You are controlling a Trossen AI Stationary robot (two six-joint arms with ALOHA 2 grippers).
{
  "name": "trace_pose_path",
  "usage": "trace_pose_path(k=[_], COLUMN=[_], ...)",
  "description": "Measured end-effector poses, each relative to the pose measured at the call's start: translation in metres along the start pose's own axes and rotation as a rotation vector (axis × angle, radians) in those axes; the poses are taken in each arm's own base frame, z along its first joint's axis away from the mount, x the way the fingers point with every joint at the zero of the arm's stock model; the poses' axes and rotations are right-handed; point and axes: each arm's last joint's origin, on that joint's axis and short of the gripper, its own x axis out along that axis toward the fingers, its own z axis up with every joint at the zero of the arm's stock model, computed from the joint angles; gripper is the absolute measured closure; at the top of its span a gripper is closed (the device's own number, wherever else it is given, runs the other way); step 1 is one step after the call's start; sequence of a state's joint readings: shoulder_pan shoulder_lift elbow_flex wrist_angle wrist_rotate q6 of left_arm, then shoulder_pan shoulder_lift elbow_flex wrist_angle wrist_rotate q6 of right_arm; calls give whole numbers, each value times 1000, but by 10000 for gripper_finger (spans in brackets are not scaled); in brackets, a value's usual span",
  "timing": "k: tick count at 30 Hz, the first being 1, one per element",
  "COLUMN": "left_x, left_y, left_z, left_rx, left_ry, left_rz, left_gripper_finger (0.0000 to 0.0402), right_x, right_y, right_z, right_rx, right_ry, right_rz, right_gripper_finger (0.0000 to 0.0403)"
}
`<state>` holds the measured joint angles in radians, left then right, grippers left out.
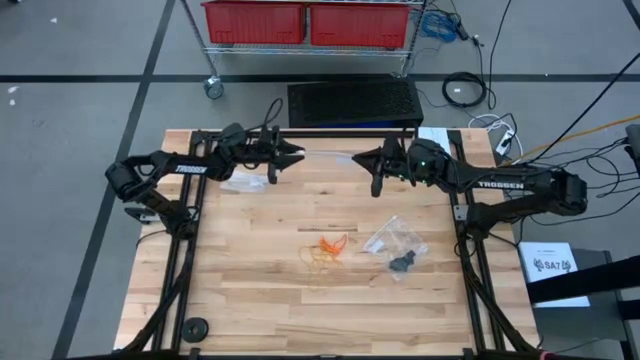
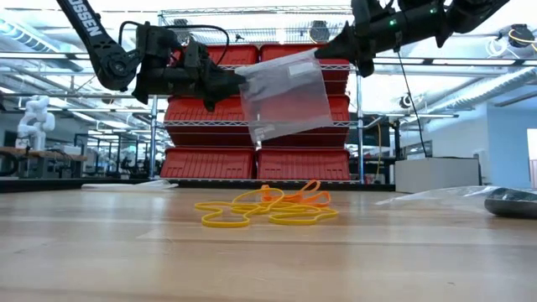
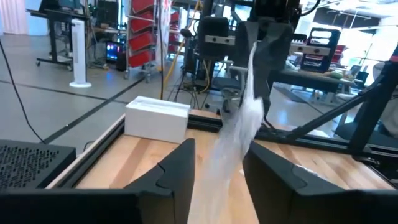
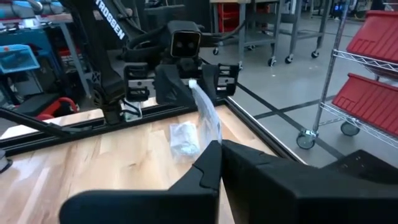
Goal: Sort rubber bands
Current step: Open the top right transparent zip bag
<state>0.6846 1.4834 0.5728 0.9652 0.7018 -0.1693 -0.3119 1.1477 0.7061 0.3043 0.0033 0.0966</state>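
A clear plastic bag (image 2: 281, 99) is stretched in mid-air between the parted left gripper (image 3: 217, 180) and the clamped right gripper (image 4: 219, 163); if dropped, it may miss the orange and tan rubber bands (image 1: 327, 252) mid-table.

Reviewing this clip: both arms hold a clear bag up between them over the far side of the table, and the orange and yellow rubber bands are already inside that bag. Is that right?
Not quite. The rubber bands are not in the raised clear bag; the low view shows them lying loose on the table beneath it. The rest stands: left gripper and right gripper meet at the bag over the table's far side.
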Motion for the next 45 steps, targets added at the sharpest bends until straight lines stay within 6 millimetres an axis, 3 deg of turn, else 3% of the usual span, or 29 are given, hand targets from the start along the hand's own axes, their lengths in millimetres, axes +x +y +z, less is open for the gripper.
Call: trace_pose_path(k=[11, 21, 31, 36, 45], left_x=[0, 0, 3, 8, 17], left_y=[0, 1, -4, -12, -19], left_z=[0, -2, -21, -22, -25], left_rx=[25, 60, 90, 143, 199], left_ry=[4, 20, 175, 182, 253], left_rz=[-2, 0, -22, -62, -52], left_gripper_finger=[391, 397, 400, 400, 401], right_x=[0, 0, 6, 39, 119], right_y=[0, 0, 1, 4, 6], right_z=[-4, -7, -2, 4, 21], right_rx=[-7, 27, 42, 19, -124], right_ry=[56, 83, 12, 138, 508], right_rz=[-50, -51, -22, 99, 123], right_gripper_finger=[403, 398, 307, 288, 289])
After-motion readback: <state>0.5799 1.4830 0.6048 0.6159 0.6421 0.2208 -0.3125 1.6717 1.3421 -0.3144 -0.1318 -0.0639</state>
